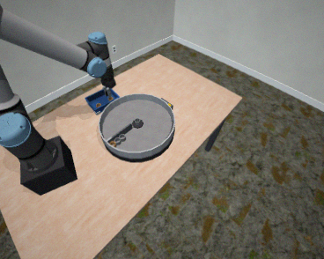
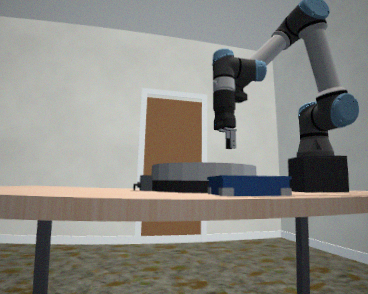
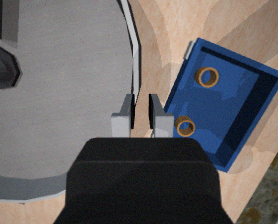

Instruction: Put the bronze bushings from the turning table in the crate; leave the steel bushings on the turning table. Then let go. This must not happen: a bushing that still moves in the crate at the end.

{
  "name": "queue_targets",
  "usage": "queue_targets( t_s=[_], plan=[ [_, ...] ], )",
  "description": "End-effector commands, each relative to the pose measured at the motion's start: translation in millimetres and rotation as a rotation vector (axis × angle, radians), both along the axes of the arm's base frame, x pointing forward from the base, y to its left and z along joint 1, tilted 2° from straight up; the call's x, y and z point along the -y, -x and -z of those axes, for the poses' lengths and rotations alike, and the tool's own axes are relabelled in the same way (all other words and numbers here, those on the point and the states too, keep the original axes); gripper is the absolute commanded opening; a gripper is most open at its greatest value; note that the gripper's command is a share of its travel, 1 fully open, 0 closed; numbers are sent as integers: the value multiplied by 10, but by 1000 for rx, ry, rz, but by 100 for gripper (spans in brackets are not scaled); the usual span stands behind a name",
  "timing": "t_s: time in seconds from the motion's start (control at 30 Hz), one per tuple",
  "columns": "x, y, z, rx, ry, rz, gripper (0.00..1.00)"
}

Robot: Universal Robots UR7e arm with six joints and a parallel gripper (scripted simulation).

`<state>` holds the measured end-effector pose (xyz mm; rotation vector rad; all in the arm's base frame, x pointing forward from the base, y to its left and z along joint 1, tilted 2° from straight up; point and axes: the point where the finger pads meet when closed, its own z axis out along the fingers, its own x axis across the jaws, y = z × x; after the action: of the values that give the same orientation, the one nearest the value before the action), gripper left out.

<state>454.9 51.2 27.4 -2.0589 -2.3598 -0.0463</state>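
"Just beside the turning table, where are the bronze bushings lying?"

"One bronze bushing and a second bronze bushing are resting apart in the blue crate. Inside the turning table's rim, a third bronze bushing is waiting near the end of the dark bar."

"So two are counting as done, and one is wanting a transfer?"

"That is how the job is standing. Beside that third one, a steel bushing and another steel bushing are sitting in a row along the bar. Those are belonging where they are."

"And what is the pincer doing?"

"Above the gap between the turning table and the crate, the gripper is hanging with its fingers parted fairly narrowly, holding nothing."

"Then the next move is probably calling for a reach over the turning table's rim to the third bronze one, avoiding its steel neighbour?"

"Yes, and afterwards a gentle release beside the turning table, so that nothing is rolling in the crate at the end. The two there are lying still."
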Motion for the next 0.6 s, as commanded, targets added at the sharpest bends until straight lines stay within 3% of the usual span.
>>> queue_targets(
  t_s=[0.0,0.2,0.37,0.57],
  plan=[
    [79,49,-9,6,-2,-1,40],
    [79,49,-9,6,-2,-1,40],
    [500,410,48,5,-1,0,40],
    [500,410,48,5,-1,0,40]
  ],
)
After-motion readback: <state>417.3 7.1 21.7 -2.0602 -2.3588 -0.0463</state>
